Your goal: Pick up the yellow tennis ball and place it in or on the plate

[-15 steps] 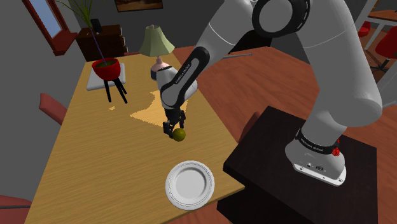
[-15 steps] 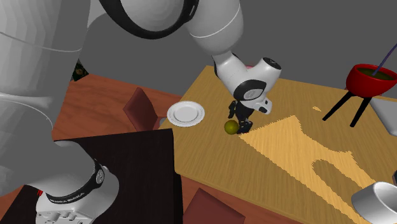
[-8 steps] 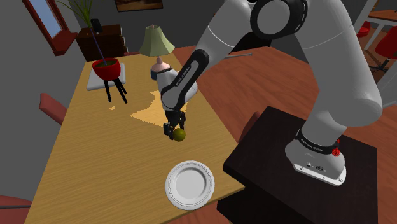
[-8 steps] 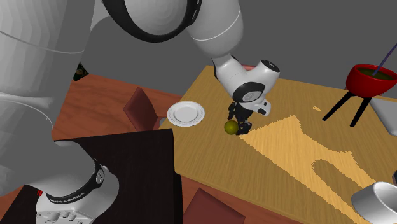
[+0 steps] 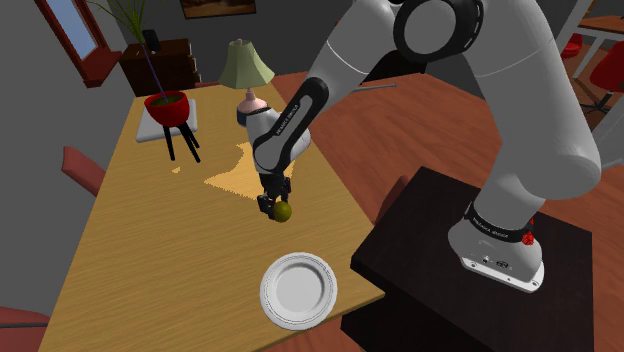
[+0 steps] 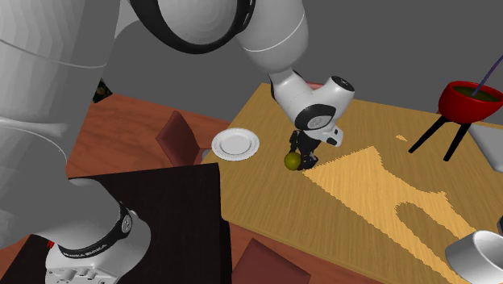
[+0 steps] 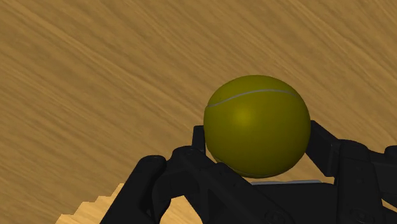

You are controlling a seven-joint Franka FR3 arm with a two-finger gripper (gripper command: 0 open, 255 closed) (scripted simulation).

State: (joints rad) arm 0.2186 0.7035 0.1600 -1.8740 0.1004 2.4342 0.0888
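A dull yellow tennis ball (image 5: 283, 211) rests on the wooden table (image 5: 130, 250), near the edge facing the stand. My black gripper (image 5: 279, 207) points down over it. In the wrist view the ball (image 7: 257, 124) sits between the two fingers (image 7: 199, 141), which press on both its sides. The second exterior view shows the ball (image 6: 292, 161) low at the gripper (image 6: 296, 157), touching the tabletop. A white plate (image 5: 298, 290) lies near the table's corner, a short way from the ball toward the shoulder view's bottom; in the second exterior view this plate (image 6: 235, 144) lies left of the ball.
A red plant pot on black legs (image 5: 167, 107) and a lamp (image 5: 245, 66) stand at the table's far end. Reddish chairs (image 5: 82, 168) flank the table. The dark stand (image 5: 420, 235) sits close to the plate's corner. A white rounded thing (image 6: 475, 250) lies at the table's far end.
The gripper has stayed low at the ball and its fingers have barely moved around the ball's sides. The ball stays in place on the table.
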